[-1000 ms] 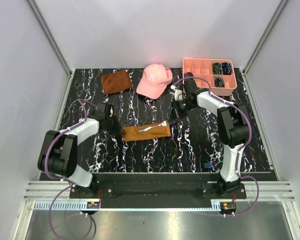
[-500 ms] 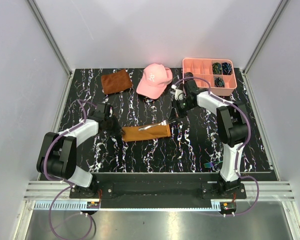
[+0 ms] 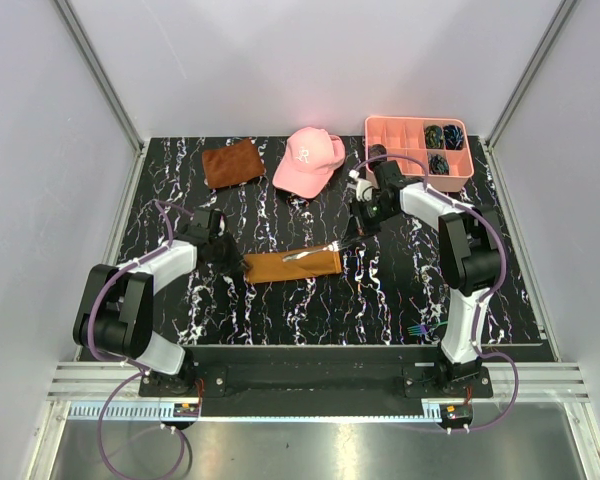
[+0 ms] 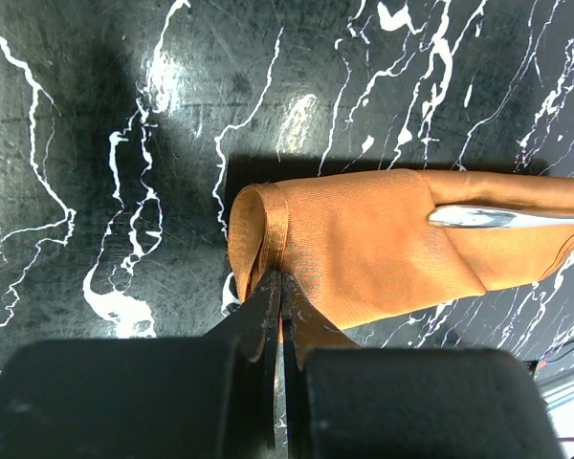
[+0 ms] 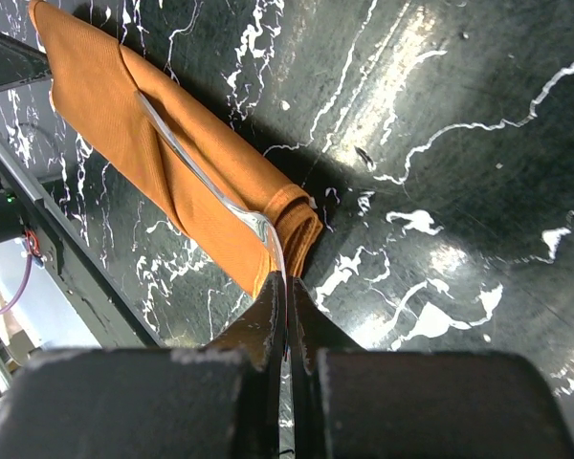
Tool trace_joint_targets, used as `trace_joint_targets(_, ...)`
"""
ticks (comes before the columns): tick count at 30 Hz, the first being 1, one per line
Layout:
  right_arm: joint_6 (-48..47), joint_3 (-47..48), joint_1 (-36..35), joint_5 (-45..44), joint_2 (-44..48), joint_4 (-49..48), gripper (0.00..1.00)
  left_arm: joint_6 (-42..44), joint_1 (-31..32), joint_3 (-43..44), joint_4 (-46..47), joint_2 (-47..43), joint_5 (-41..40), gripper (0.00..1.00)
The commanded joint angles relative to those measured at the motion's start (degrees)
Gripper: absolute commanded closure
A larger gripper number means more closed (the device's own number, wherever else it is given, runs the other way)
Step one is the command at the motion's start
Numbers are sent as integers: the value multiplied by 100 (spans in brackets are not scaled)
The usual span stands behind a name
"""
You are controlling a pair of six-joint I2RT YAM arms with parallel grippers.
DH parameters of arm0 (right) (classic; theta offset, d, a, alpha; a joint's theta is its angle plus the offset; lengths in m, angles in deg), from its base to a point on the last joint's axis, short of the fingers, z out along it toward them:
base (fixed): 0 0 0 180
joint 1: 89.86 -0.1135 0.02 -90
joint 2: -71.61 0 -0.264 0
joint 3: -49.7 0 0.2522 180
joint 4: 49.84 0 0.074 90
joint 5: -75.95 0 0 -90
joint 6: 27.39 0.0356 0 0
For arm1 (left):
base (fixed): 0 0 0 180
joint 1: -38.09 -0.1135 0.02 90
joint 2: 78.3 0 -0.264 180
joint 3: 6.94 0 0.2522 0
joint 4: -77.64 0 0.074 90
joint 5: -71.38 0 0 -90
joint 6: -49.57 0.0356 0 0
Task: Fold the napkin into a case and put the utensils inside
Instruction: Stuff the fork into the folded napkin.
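Observation:
The orange-brown napkin [image 3: 292,264] lies folded into a narrow, long case on the black marbled table. My left gripper [image 3: 230,257] is shut on its left end, pinching the rolled edge in the left wrist view [image 4: 279,287]. My right gripper [image 3: 350,236] is shut on the end of a thin metal utensil [image 3: 310,252] at the case's right end. The utensil [image 5: 196,163] slants down along a fold line on the cloth [image 5: 105,105]. Its tip [image 4: 502,217] rests at a flap; I cannot tell whether it is tucked under. An iridescent fork [image 3: 417,328] lies near the right arm's base.
A pink cap [image 3: 308,160] sits at the back centre, and a smaller rust-brown cloth [image 3: 231,162] to its left. A pink compartment tray [image 3: 417,130] holding dark items stands at the back right. Grey walls close in the table on three sides.
The right gripper has shifted slightly to the right with the utensil. The left gripper and the napkin stay put.

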Motion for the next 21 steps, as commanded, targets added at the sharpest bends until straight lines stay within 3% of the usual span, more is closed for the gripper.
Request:
trace_joint_targets(1,-191,-35,96,-77,373,129,100,-31,-27,-44,210,-57,-71,100)
trace_joint_targets(21,-103,-18,-97,-68,206,95,100,-110,-10,-167,306,-74,-9,100)
